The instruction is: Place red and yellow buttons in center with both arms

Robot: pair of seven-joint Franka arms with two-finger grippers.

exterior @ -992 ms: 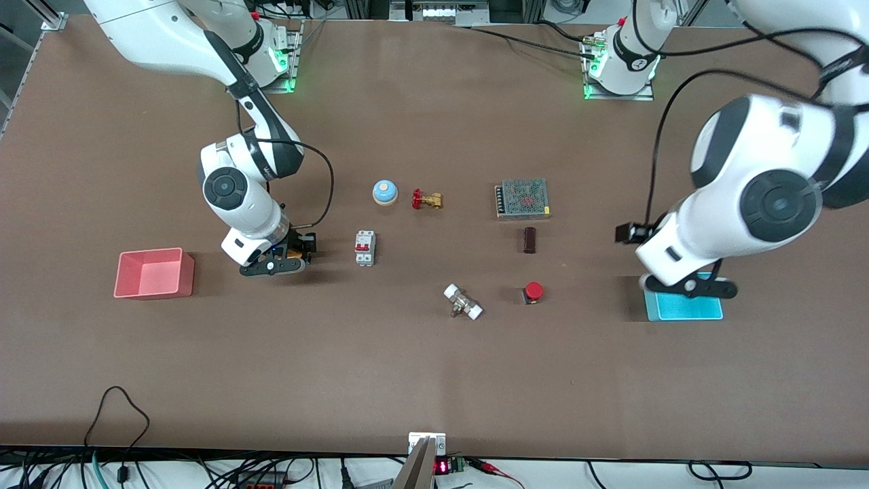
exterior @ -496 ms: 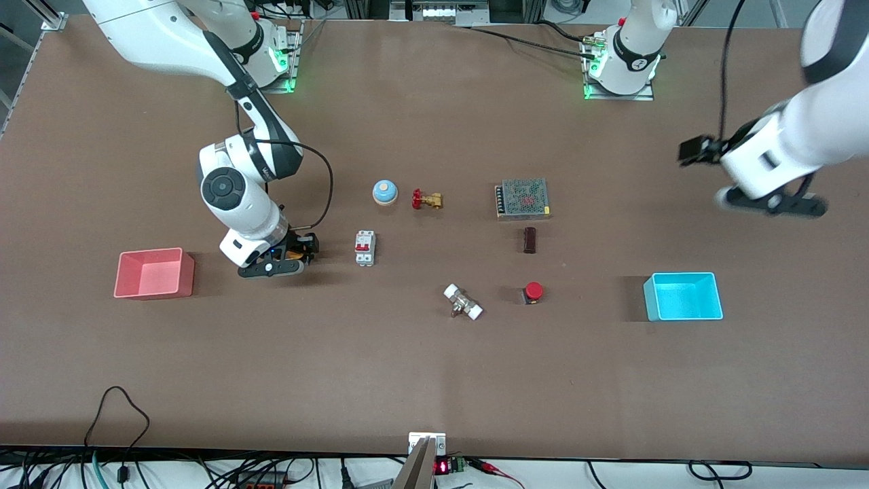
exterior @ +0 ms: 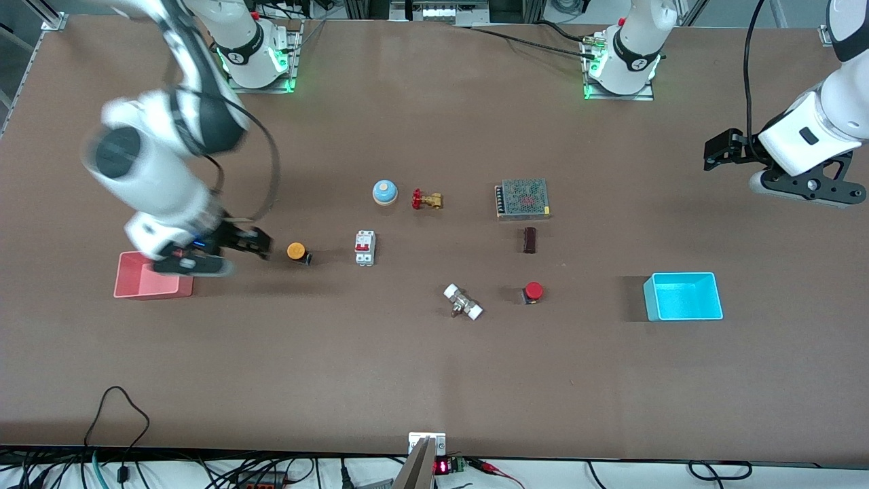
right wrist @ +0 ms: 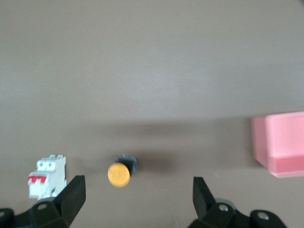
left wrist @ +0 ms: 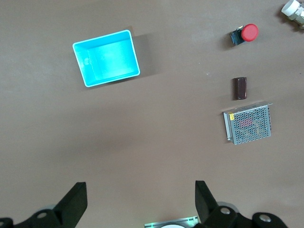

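The yellow button (exterior: pixel 296 251) stands on the brown tabletop (exterior: pixel 407 367), beside the white breaker (exterior: pixel 364 247) and toward the right arm's end. It also shows in the right wrist view (right wrist: pixel 118 174). The red button (exterior: pixel 533 292) stands between the white fitting (exterior: pixel 463 302) and the cyan tray (exterior: pixel 682 297); it also shows in the left wrist view (left wrist: pixel 248 33). My right gripper (exterior: pixel 190 265) is open and empty, up over the pink tray's edge (exterior: pixel 153 284); its jaws stand wide apart in its wrist view (right wrist: pixel 137 204). My left gripper (exterior: pixel 804 190) is open and empty, high over the table's left-arm end (left wrist: pixel 140 204).
A blue dome bell (exterior: pixel 384 192) and a brass valve with a red handle (exterior: pixel 426 200) sit farther from the camera than the breaker. A metal mesh power supply (exterior: pixel 522 198) and a dark brown block (exterior: pixel 529 240) lie farther from the camera than the red button.
My right gripper let go of the yellow button, rose and moved toward the pink tray. My left arm swung up from over the cyan tray toward its end of the table.
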